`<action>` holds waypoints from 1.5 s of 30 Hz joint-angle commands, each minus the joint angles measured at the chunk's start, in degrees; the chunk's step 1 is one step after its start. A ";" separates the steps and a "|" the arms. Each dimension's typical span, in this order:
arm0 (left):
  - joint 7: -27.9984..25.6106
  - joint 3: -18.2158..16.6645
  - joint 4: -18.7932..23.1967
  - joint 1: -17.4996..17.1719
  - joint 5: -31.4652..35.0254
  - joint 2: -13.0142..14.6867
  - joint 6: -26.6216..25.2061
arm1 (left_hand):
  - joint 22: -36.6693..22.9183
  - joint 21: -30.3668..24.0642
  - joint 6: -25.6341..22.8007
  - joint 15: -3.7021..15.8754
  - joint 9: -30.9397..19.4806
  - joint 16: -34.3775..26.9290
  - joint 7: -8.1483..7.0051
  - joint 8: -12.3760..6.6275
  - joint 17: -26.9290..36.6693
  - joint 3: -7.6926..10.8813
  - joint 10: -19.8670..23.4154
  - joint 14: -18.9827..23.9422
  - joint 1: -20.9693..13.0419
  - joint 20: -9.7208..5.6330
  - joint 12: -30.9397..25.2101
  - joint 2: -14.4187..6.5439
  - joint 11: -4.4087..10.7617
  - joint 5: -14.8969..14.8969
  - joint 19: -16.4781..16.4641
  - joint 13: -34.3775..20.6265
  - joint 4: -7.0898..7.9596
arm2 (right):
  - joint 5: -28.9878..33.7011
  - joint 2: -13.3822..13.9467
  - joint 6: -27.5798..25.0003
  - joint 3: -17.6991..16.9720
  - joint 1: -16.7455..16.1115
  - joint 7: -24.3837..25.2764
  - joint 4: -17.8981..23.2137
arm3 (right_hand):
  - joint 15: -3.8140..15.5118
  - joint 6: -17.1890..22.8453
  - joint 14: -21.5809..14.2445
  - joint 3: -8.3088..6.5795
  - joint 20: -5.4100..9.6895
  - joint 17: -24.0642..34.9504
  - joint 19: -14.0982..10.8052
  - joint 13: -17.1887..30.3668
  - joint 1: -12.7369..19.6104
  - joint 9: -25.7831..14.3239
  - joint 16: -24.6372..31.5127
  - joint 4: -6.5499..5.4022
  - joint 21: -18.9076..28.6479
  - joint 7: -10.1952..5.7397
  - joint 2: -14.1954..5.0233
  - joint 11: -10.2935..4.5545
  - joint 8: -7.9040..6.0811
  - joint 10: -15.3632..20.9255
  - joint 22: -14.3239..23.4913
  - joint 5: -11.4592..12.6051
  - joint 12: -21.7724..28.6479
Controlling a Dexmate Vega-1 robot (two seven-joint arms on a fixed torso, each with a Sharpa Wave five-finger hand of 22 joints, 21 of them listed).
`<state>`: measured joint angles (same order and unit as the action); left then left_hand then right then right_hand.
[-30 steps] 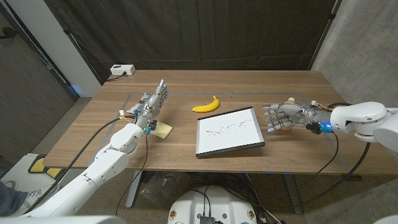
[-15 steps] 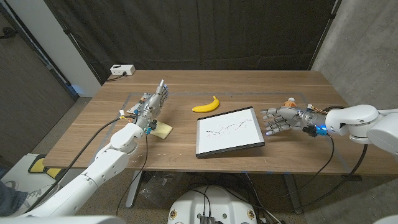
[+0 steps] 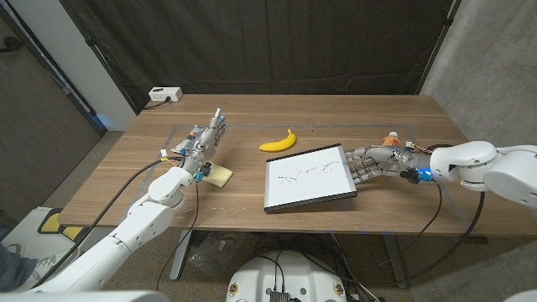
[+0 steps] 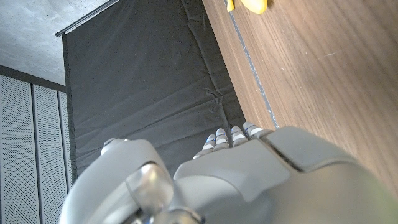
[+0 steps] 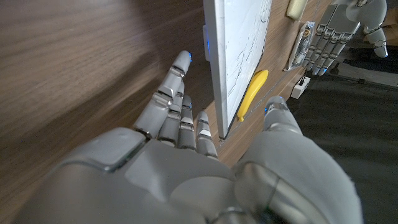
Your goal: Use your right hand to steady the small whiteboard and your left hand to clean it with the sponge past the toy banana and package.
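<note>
- Table point(image 3: 277, 214): wooden, brown grain, pale tape lines marked on its top; it carries everything you work with.
- Room: black curtain point(image 3: 252, 42) behind the table, a grey concrete wall at the right, a dark panel at the left.
- White box point(image 3: 164, 95): sits on the table's far left corner.
- Small whiteboard point(image 3: 309, 177): lies near the table's middle, scribbled with dark marks.
- Toy banana point(image 3: 278, 142): yellow, just beyond the whiteboard's far left corner.
- Sponge point(image 3: 219, 174): pale yellow, left of the whiteboard, beside your left arm.
- Left hand point(image 3: 208, 137): fingers straight, holding nothing, above the table beyond the sponge.
- Right hand point(image 3: 367, 163): fingers spread and empty, fingertips at the whiteboard's right edge; you cannot tell whether they touch.
</note>
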<state>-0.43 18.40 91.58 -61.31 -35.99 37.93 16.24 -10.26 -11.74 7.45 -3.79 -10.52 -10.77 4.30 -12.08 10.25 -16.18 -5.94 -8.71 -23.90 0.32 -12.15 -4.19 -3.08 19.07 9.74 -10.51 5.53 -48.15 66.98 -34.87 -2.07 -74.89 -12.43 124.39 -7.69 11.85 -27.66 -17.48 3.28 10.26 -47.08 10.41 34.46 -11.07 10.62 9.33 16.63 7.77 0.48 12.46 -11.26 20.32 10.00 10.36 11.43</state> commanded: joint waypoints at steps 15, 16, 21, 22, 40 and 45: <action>0.44 -0.41 -1.05 0.11 -0.60 0.06 0.20 | -0.23 0.06 -0.02 -0.22 -0.31 -0.01 -0.14 0.09 0.33 -0.35 -0.12 -0.17 -0.60 0.48 0.12 -0.21 -0.09 0.01 0.42 -0.31 -0.32 | -3.15 4.24 0.36 12.37 9.75 3.24 -2.00 | 0.99 -0.03 -2.25 -0.06 1.78 0.25 -2.78 0.05 3.81 -0.30 0.66 0.22 0.14 4.08 -0.13 -0.10 -0.07 0.11 0.12 0.08 0.22; 0.49 -0.39 -1.12 0.19 -0.63 0.04 0.15 | -0.24 0.07 -0.01 -0.25 -0.31 0.00 -0.14 0.10 0.33 -0.35 -0.12 -0.19 -0.61 0.50 0.12 -0.22 -0.08 0.01 0.43 -0.31 -0.32 | -3.25 4.47 0.55 12.49 9.76 3.25 -2.00 | 1.09 -0.03 -2.39 -0.05 2.03 0.27 -3.22 0.05 4.02 -0.30 0.69 0.19 0.26 4.08 -0.17 -0.08 -0.07 0.11 0.16 0.09 0.23; 0.71 -0.19 -1.41 0.60 -0.70 -0.10 -0.07 | -0.24 0.07 -0.08 -0.25 -0.31 -0.02 -0.18 0.10 0.34 -0.35 -0.07 -0.15 -0.65 0.54 0.12 -0.28 -0.12 -0.02 0.47 -0.31 -0.32 | -3.25 5.47 0.83 13.72 10.78 3.06 -1.69 | 2.09 -0.10 -3.11 0.01 3.51 0.42 -5.32 0.04 5.17 -0.32 0.82 0.05 0.76 4.09 -0.39 -0.06 -0.04 0.14 0.23 0.06 0.25; 0.79 -0.12 -1.51 0.72 -0.72 -0.14 -0.14 | -0.24 0.07 -0.09 -0.23 -0.31 -0.01 -0.18 0.10 0.34 -0.35 -0.07 -0.17 -0.66 0.53 0.12 -0.29 -0.12 -0.02 0.47 -0.31 -0.32 | -3.32 5.52 0.88 13.97 11.02 3.04 -1.70 | 2.15 -0.10 -3.25 0.00 3.64 0.43 -5.52 0.04 5.29 -0.32 0.86 0.05 0.81 4.09 -0.42 -0.06 -0.04 0.14 0.22 0.06 0.25; 0.85 -0.11 -1.56 0.87 -0.88 -0.10 -0.34 | -0.25 0.04 -0.33 -0.27 -0.33 -0.03 -0.28 0.12 0.35 -0.32 -0.03 -0.10 -0.90 0.69 0.15 -0.61 -0.05 -0.12 0.51 -0.32 -0.33 | -3.17 4.72 0.91 18.51 14.40 4.46 -1.91 | 3.80 0.87 -4.95 -0.11 6.59 0.59 -6.90 0.03 7.82 -0.33 0.92 -0.19 0.62 4.11 -0.83 -0.20 -0.39 1.34 0.41 0.03 0.72; 0.87 -0.16 -1.58 0.81 -1.05 -0.08 -0.45 | -0.25 0.03 -0.37 -0.27 -0.34 -0.04 -0.33 0.13 0.35 -0.30 0.00 -0.06 -0.96 0.74 0.15 -0.70 -0.05 -0.15 0.51 -0.32 -0.33 | -3.23 4.72 0.74 19.15 14.57 5.23 -1.81 | 4.88 1.63 -5.97 -0.14 8.16 0.61 -8.06 0.01 8.99 -0.33 0.88 -0.22 0.99 4.14 -0.81 -0.57 -0.49 2.93 0.71 0.04 1.20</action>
<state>0.25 18.23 90.08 -60.54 -36.77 37.78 16.04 -10.26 -11.74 7.25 -3.78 -10.52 -10.77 4.10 -12.08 10.55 -16.42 -5.94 -8.71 -24.56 0.83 -12.15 -4.85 -3.08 19.07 9.84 -10.51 5.29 -51.42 72.16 -33.81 14.06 -62.23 -8.34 122.70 -3.35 12.66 -33.04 -17.47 7.77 10.54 -54.24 10.41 42.24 -11.34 11.28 9.32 17.02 7.91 -0.38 12.01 -11.26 22.03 10.36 10.36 12.11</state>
